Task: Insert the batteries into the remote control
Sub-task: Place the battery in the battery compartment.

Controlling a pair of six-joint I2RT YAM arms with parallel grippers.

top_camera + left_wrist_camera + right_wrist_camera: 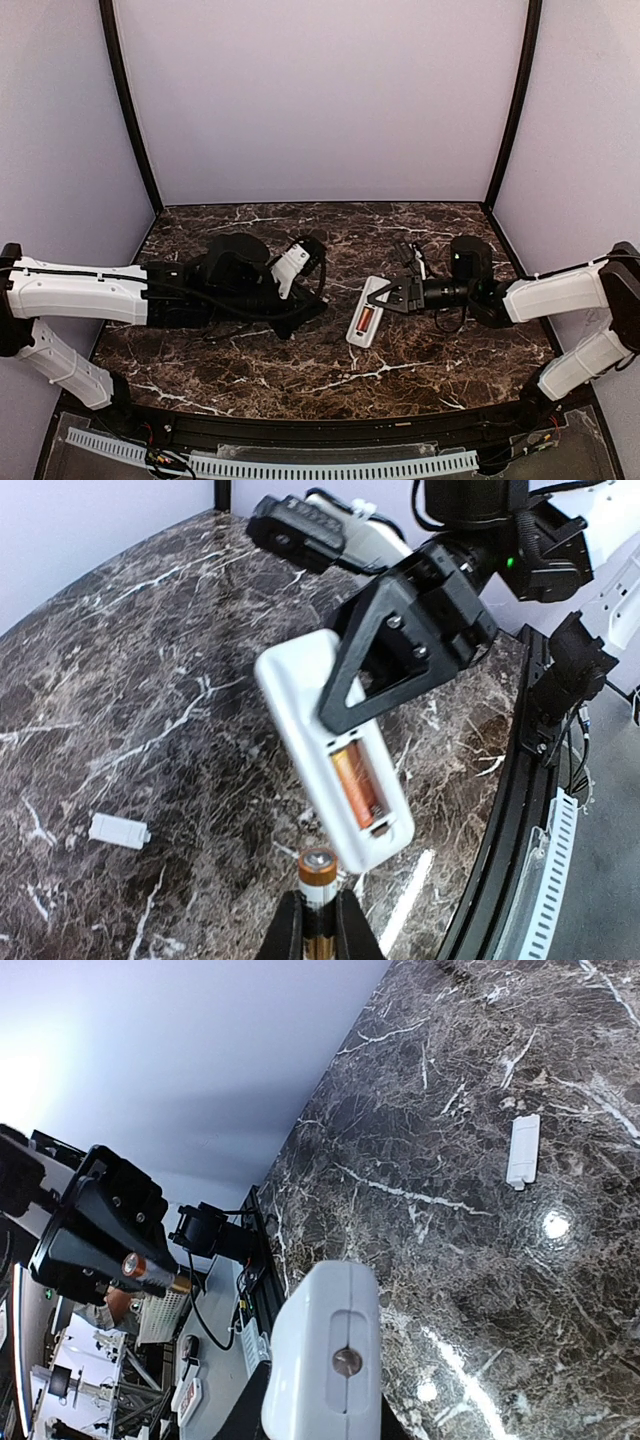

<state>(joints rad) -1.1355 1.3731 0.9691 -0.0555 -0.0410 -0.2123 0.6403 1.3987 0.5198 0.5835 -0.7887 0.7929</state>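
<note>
Left gripper (318,908) is clamped tight on a battery (318,866). It's a slim copper-and-black cell standing between the two black fingers, metal end cap pointing out towards the remote. In the left wrist view that cap sits just below the near end of the remote control (318,695), close to it but with a sliver of gap showing.

Over on the other side, the right gripper (392,293) has its black triangular fingers pinched on the white remote control across the width, at the end away from the left arm. The remote is tilted, open back facing up, and it looks to be held clear of the dark marble counter (300,370) rather than lying flat. From above it sits right of centre, between the two arms.

The battery compartment (348,752) is open, cover off, and a second battery (360,785), orange-copper, is already lying lengthwise in it. I can't tell from here whether the slot beside it is free.

The battery cover (118,829), a small white rectangle, lies flat on the counter, well away from both grippers. The right wrist view catches it too, far out on the marble, with the left gripper and its cell facing the remote's end.
</note>
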